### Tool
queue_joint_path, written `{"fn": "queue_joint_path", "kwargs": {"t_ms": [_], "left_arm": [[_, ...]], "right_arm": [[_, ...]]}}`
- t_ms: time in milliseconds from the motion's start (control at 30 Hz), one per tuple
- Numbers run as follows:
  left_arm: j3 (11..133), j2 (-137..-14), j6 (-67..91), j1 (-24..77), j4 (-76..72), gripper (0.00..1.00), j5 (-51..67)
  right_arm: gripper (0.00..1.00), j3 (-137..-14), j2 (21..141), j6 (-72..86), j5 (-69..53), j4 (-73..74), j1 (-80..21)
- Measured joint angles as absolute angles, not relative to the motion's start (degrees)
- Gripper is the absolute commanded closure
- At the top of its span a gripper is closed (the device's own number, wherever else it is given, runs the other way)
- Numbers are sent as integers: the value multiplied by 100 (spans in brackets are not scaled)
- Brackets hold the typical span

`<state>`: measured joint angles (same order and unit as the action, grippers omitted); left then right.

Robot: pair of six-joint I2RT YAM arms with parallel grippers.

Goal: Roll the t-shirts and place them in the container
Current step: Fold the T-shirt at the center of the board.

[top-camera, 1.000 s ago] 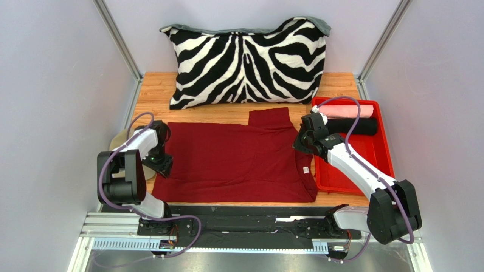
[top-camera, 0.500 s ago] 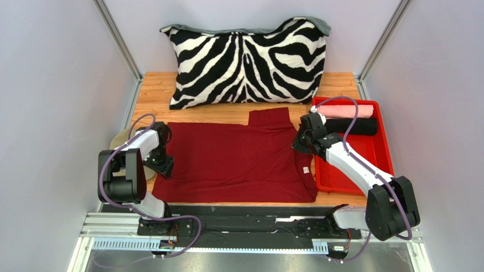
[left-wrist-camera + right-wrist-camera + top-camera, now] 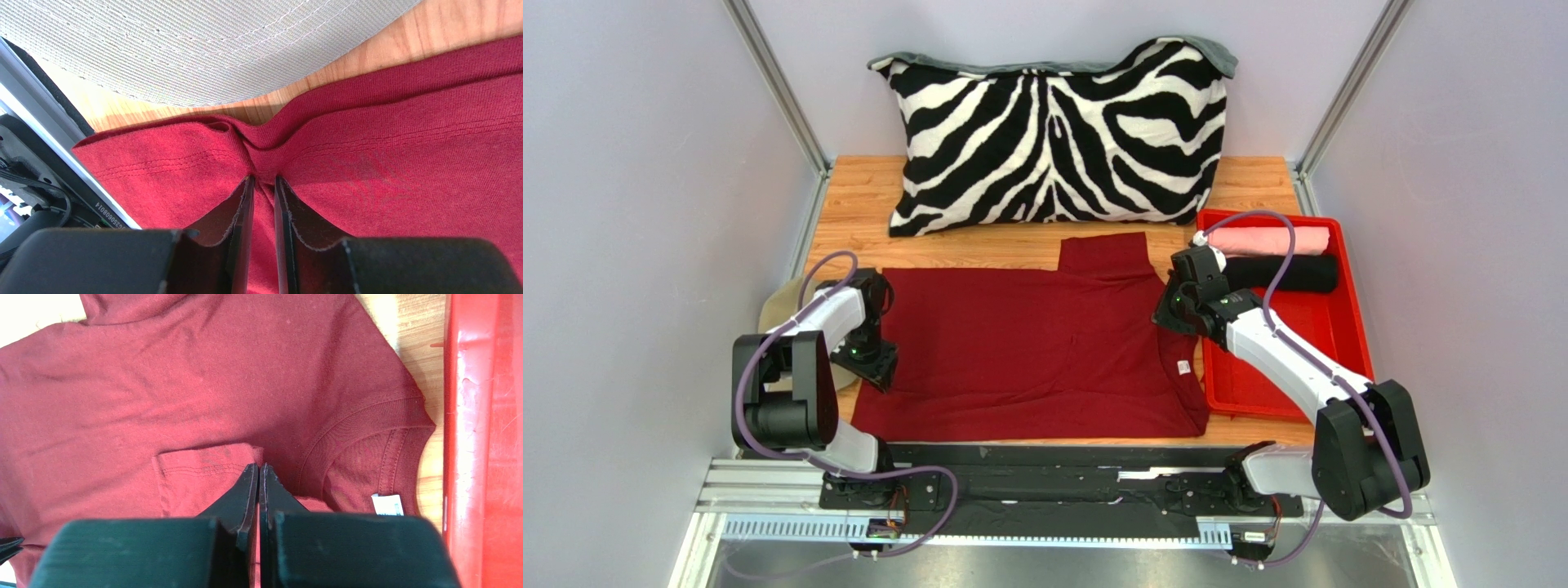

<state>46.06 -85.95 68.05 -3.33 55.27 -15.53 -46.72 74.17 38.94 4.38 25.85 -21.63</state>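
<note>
A maroon t-shirt [image 3: 1026, 349] lies spread flat on the wooden table, collar to the right. My left gripper [image 3: 879, 365] sits at its left hem, beside the khaki cap. In the left wrist view its jaws [image 3: 263, 179] are shut on a puckered fold of the maroon cloth [image 3: 399, 153]. My right gripper [image 3: 1169, 321] is over the shirt's right side. The right wrist view shows it [image 3: 258, 467] shut, with its tips pinching the hem of the sleeve folded in over the shirt. A pale pink rolled t-shirt [image 3: 1284, 237] and a black rolled t-shirt [image 3: 1290, 272] lie in the red tray.
A red tray [image 3: 1308, 368] stands on the right, close to the shirt's collar. A large zebra-striped pillow [image 3: 1057, 129] fills the back of the table. A khaki cap [image 3: 781, 306] lies at the left edge, touching the shirt's hem [image 3: 184, 43].
The left gripper has closed a little on the hem and shifted slightly toward the near edge. The right gripper has stayed in place, still shut.
</note>
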Motion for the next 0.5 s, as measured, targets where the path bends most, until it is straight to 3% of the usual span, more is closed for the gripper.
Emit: {"fn": "queue_joint_path", "kwargs": {"t_ms": [100,500], "left_arm": [[4604,-8554,6770,-333,5518,67,-1540],[4604,-8213,6737,-244,5614,68,-1538]], "right_arm": [[100,-4672,7419,3894,438,2578,-2163],[100,-4670,7428,3896,436,2561,-2163]]}}
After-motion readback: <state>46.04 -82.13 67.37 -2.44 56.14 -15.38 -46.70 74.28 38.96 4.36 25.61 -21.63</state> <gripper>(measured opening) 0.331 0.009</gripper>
